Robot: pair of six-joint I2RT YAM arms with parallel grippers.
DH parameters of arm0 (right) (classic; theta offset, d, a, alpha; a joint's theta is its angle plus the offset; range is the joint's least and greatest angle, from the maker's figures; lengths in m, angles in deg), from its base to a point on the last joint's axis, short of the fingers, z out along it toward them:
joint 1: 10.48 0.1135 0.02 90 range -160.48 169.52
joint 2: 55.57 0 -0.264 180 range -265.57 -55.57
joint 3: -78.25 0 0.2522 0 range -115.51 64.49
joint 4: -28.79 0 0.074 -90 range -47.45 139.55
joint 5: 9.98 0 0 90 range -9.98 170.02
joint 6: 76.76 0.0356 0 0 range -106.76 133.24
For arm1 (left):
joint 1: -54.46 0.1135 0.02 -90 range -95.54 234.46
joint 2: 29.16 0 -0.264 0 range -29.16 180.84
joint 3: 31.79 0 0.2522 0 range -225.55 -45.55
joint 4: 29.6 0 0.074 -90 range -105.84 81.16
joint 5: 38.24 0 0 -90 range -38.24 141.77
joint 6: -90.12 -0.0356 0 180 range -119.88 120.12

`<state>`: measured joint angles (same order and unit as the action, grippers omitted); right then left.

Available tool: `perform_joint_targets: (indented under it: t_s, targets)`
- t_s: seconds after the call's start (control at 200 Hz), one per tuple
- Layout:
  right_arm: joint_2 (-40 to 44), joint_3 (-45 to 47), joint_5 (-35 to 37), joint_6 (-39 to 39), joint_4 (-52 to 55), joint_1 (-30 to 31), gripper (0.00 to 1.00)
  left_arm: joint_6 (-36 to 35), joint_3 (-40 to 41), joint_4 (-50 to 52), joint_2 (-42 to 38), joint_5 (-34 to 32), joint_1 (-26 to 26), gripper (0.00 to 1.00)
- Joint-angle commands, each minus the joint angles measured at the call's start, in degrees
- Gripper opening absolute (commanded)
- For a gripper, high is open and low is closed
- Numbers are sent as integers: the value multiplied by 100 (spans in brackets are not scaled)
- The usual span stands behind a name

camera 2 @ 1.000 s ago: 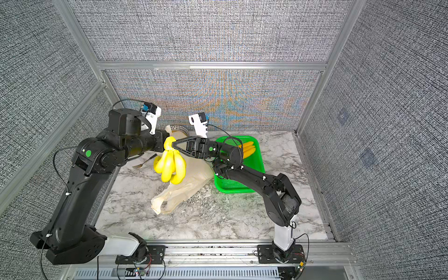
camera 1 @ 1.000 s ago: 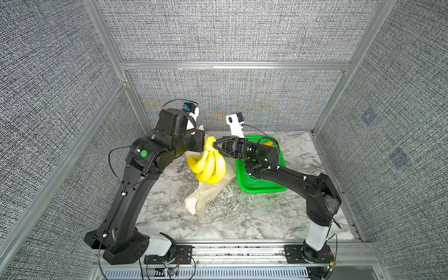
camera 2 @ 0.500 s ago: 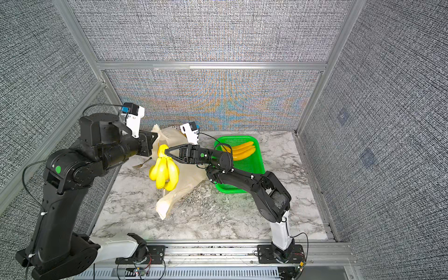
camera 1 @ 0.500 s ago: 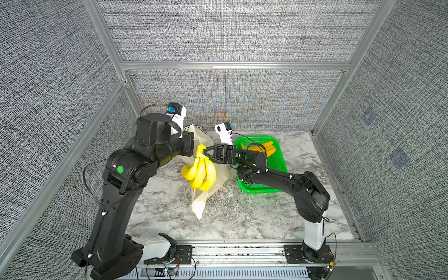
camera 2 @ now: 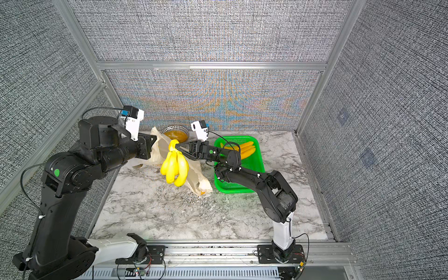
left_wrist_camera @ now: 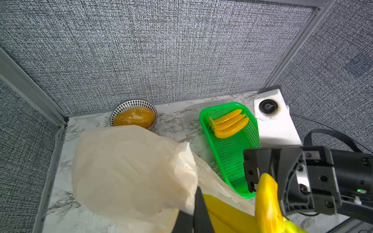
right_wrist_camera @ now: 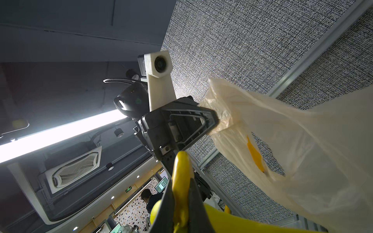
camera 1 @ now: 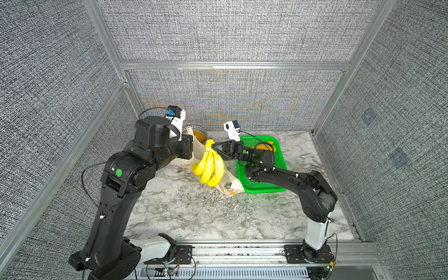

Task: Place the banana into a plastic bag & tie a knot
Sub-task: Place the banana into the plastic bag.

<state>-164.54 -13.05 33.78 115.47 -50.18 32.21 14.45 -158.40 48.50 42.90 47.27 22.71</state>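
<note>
Marble tabletop (camera 1: 181, 213) | L gripper (right_wrist_camera: 215, 120) clamped on plastic bag (left_wrist_camera: 131, 171) | R gripper (camera 2: 177, 146) pinching banana (camera 2: 174, 167) stem

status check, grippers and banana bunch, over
Left gripper shut on thin cream plastic bag, bag top lifted. Right gripper shut on yellow banana bunch stem, bunch hanging outside bag. Green mesh basket beside bag, path looks open.

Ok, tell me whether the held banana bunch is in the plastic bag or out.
Out: the banana bunch hangs from the right end effector, outside the plastic bag pinched by the left end effector.
</note>
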Motion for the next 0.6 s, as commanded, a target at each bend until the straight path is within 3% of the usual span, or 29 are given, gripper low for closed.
perform_joint_targets:
  t_s: [0.0, 0.596]
  targets:
    - [48, -42, 9, 207, -1405, -45, 0, -87, 112, -110, -7, 76, 2, 0]
    - [-113, 446, -72, 310, -1400, -306, 0, -186, 461, -148, -136, 69, 6, 0]
